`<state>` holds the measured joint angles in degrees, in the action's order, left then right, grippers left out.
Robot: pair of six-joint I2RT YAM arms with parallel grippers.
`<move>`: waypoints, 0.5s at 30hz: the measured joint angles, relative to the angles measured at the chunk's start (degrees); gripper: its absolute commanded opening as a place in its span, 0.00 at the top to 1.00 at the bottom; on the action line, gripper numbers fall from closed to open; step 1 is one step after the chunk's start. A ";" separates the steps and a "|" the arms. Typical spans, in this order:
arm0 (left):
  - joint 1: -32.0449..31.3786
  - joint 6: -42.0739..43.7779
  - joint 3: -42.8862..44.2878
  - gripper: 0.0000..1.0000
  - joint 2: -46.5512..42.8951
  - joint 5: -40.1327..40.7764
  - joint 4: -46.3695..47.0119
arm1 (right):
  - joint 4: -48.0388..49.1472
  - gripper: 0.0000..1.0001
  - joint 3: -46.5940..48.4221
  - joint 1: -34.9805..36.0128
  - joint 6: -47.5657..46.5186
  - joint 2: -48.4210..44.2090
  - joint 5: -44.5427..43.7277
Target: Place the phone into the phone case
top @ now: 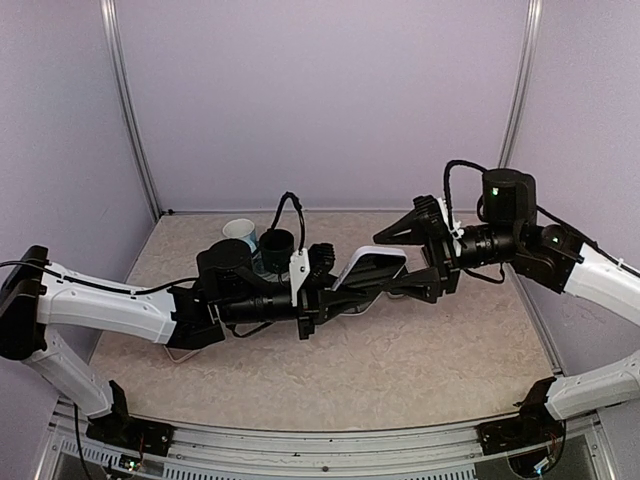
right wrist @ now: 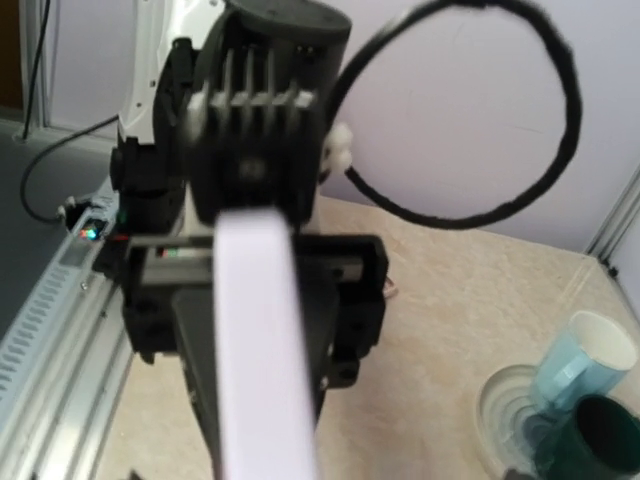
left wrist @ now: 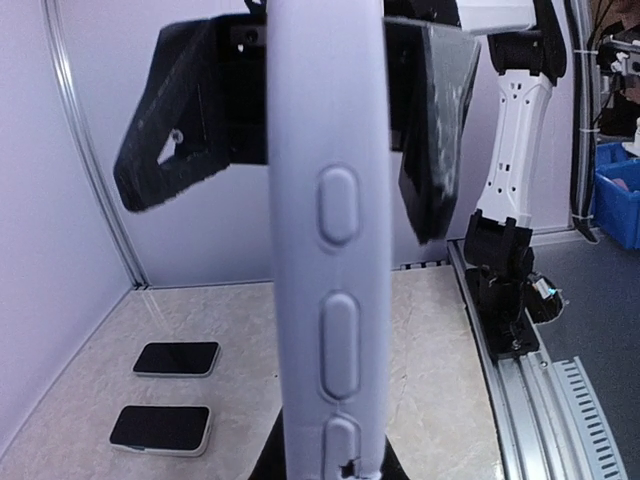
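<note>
My left gripper [top: 335, 285] is shut on one end of the lavender phone case [top: 372, 266] and holds it above the middle of the table. In the left wrist view the case [left wrist: 330, 250] stands edge-on, showing its side button bumps. My right gripper [top: 381, 264] is open, with its black fingers [left wrist: 190, 130] on either side of the case's far end. The right wrist view shows the case [right wrist: 262, 350] as a pale strip running to the left gripper. Two dark-screened phones [left wrist: 176, 358] [left wrist: 160, 428] lie flat on the table; in the top view the arms hide them.
A white cup [top: 240, 232] and a dark cup [top: 277, 245] stand behind the left arm; the right wrist view shows them beside a clear dish [right wrist: 510, 400]. Purple walls enclose the table. The right arm's base [left wrist: 505, 290] and rail are at the near edge.
</note>
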<state>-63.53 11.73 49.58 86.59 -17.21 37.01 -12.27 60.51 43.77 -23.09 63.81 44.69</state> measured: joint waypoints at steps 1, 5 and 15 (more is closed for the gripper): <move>0.13 -1.16 -0.26 1.00 0.00 -0.98 0.92 | 1.27 0.34 -1.33 0.00 0.90 -0.33 0.07; 0.17 -6.27 -1.05 1.00 0.02 -4.37 5.53 | 10.03 0.67 -5.99 0.00 8.57 -0.50 1.09; 0.76 -13.88 -1.60 1.00 2.10 -5.01 14.45 | 25.66 0.56 -12.07 0.61 23.80 -0.63 4.15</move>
<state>-62.76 -2.15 47.99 88.68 -22.22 51.46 13.39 48.45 44.38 0.71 63.18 48.84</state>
